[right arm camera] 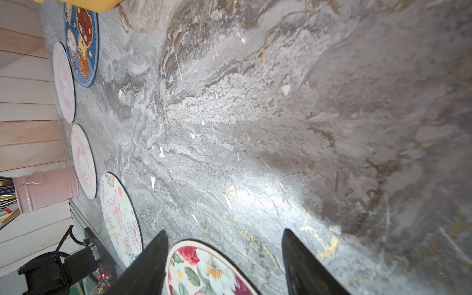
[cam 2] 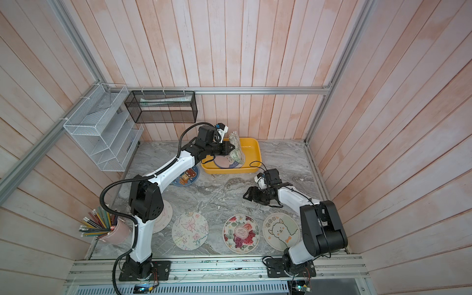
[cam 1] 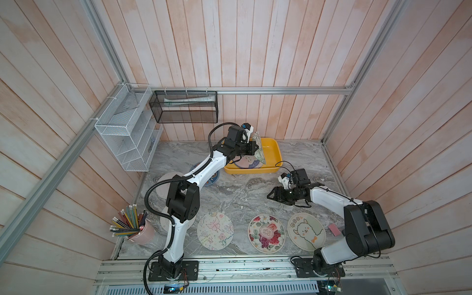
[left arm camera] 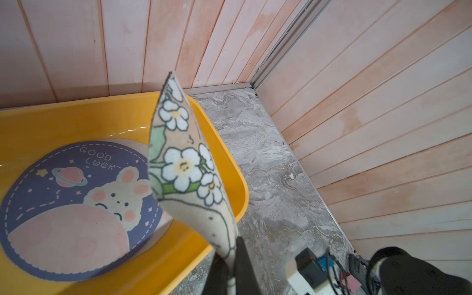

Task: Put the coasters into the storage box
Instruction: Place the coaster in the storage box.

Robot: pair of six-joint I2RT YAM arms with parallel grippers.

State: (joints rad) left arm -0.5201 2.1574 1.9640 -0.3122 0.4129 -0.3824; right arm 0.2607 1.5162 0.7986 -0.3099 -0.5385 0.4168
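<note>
The white-flower coaster (left arm camera: 184, 163) hung on edge, slightly bent, over the yellow storage box (left arm camera: 76, 120). It was pinched at its lower rim by the left tool (left arm camera: 229, 252), whose jaws were closed tight on it. Beneath it a dark blue bunny coaster (left arm camera: 76, 204) lay on another, pale coaster in the box. The step in hand looked like the drop. The next move would likely call for lowering and tipping the disc flatter before parting the jaws, so it settled on the bunny coaster rather than propping against the rim. The right tool (right arm camera: 224, 231) hovered empty, jaws wide apart, low over the tabletop (cam 1: 242, 189) just beside the rose coaster (cam 1: 266, 233). The butterfly coaster (cam 1: 215, 231), alpaca coaster (cam 1: 306, 231) and blue cartoon coaster (cam 2: 186, 176) waited outside the box.
</note>
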